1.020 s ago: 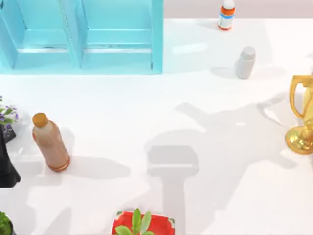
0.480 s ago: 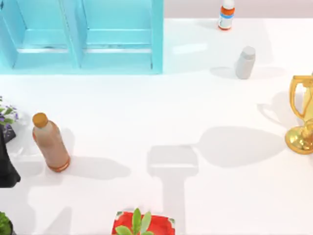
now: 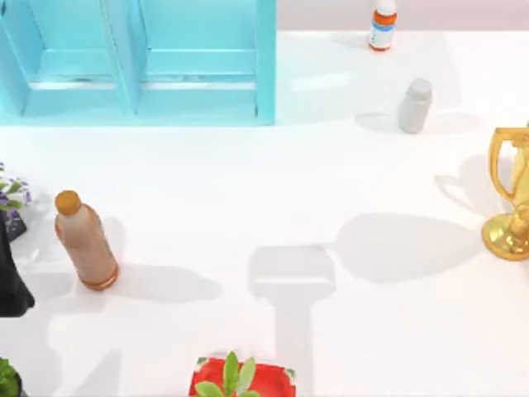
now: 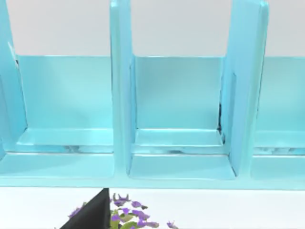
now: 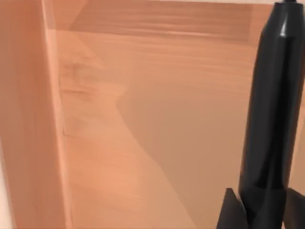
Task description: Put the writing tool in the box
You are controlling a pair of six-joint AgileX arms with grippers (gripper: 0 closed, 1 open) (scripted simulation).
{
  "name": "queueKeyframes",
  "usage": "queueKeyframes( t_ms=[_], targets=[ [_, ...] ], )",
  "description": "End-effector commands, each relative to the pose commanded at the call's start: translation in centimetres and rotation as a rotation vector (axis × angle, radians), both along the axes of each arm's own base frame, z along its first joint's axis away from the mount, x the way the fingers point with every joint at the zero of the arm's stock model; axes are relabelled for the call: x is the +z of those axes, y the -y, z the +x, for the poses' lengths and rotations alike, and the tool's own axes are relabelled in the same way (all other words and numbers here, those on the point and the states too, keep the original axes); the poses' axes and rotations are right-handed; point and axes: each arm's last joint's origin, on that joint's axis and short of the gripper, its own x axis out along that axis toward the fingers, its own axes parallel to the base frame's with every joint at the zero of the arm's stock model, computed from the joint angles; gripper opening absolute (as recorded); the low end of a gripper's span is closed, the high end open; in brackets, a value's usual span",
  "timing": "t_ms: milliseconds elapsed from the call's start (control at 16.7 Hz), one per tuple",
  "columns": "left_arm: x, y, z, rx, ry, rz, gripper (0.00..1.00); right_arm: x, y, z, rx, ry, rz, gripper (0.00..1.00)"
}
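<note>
Right wrist view: my right gripper [image 5: 257, 210] is clamped on the slim glossy black pen [image 5: 271, 109], which hangs over the floor of an orange-brown wooden box [image 5: 143, 124] — beside one wall. My left arm [image 3: 10, 281] sits parked at the table's left edge — fingers unreadable.

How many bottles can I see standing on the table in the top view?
3. The brown bottle stands at the left side, the grey bottle at the upper right, and the white-capped bottle at the top edge. Others may be out of frame.
</note>
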Motion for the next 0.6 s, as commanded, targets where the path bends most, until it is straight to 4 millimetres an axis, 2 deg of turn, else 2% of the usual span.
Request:
queueKeyframes(
  t_ms=[420, 600],
  targets=[
    [0.0, 0.0, 0.0, 0.000, 0.000, 0.000, 1.00, -4.0, -2.6, 1.9, 0.000, 0.009, 0.007, 0.00],
    [0.0, 0.0, 0.0, 0.000, 0.000, 0.000, 1.00, -4.3, -2.6, 1.9, -0.005, 0.002, 0.006, 0.00]
  ],
)
